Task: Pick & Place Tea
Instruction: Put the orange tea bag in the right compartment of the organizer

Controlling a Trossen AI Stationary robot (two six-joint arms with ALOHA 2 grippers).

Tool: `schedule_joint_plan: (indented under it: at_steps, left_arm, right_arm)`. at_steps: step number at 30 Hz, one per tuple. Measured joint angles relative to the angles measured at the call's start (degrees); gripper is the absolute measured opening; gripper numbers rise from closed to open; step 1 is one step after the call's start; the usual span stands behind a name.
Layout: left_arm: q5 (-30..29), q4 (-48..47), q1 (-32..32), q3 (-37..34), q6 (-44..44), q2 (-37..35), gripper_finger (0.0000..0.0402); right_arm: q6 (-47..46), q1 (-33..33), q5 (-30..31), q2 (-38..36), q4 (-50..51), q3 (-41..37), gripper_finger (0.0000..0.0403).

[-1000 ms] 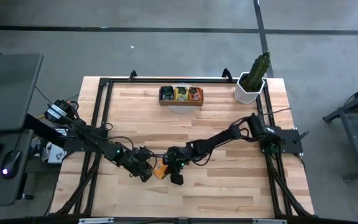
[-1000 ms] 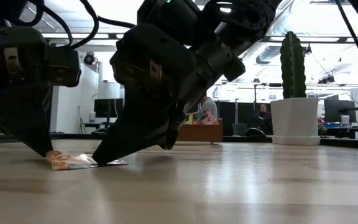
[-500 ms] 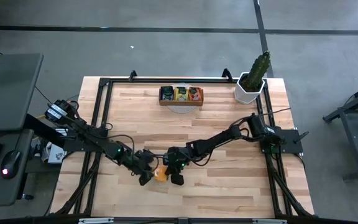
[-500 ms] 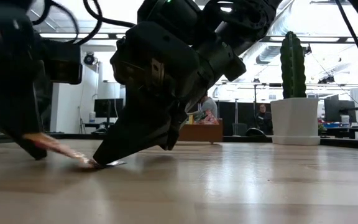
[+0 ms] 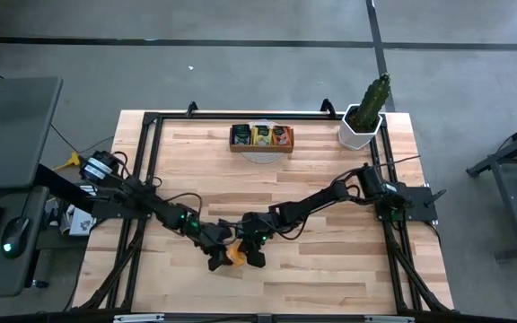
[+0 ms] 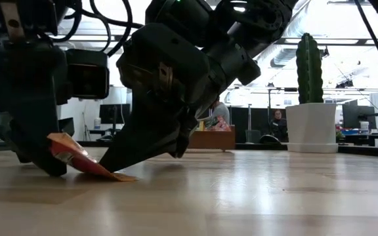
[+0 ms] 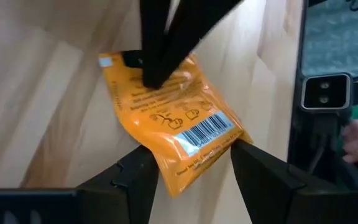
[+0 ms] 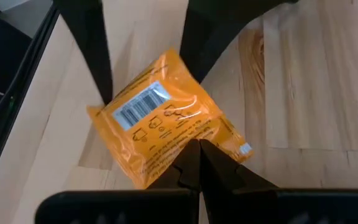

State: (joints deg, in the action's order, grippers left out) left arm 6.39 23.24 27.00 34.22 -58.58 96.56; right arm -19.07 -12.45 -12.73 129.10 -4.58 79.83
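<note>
An orange tea sachet (image 5: 236,256) lies near the table's front edge, between my two grippers. In the low view the sachet (image 6: 77,160) is tilted, with one end raised and the other on the wood. My left gripper (image 5: 215,258) is open and its fingers stand on either side of the raised, barcoded end (image 7: 197,134). My right gripper (image 5: 255,254) is shut with its tips on the sachet's other end. More tea sachets sit in the wooden tray (image 5: 261,136) at the table's far side. My left gripper has the sachet's barcoded end (image 7: 185,165) between its open fingers, coming in slanting down from the table's left. That end is raised off the wood and leans on a finger (image 6: 48,160). Whether both fingers touch it, I cannot tell. My right gripper presses its shut fingertips (image 8: 197,155) down on the sachet's end nearest it (image 8: 185,140), slanting down from the table's right. That end (image 6: 117,176) stays on the table.
A white pot with a cactus (image 5: 363,121) stands at the table's far right corner. A black frame (image 5: 146,161) runs along the table's sides. In the low view, people sit in the room beyond the table (image 6: 277,121). Bare wood lies between the grippers and the tray.
My left gripper has moved toward the right gripper and tipped, coming around the sachet's near end. That end has risen off the table and the sachet now stands tilted, while its end under the right gripper has stayed down.
</note>
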Motion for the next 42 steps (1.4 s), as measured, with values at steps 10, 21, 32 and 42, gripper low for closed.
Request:
schedule_joint_plan:
  at_steps: [10, 21, 32, 42]
  left_arm:
    - [8.3, 3.9, 0.0, 0.0, 4.2, 0.1, 0.0195]
    - [5.0, 4.2, -1.5, 0.0, 3.9, 0.1, 0.0195]
    - [5.0, 7.1, -1.6, 0.0, 1.3, 0.1, 0.0195]
    - [6.9, 9.2, -3.8, -0.1, -8.0, 0.0, 0.0195]
  right_arm:
    - [0.1, 0.0, 0.8, 0.0, 1.4, 0.0, 0.0]
    - [-0.1, 0.0, 0.8, 0.0, 1.0, 0.0, 0.0]
    - [0.0, 0.0, 0.9, 0.0, 0.9, -0.1, 0.0]
    - [-0.2, 0.0, 2.5, 0.0, 0.9, -0.1, 0.0]
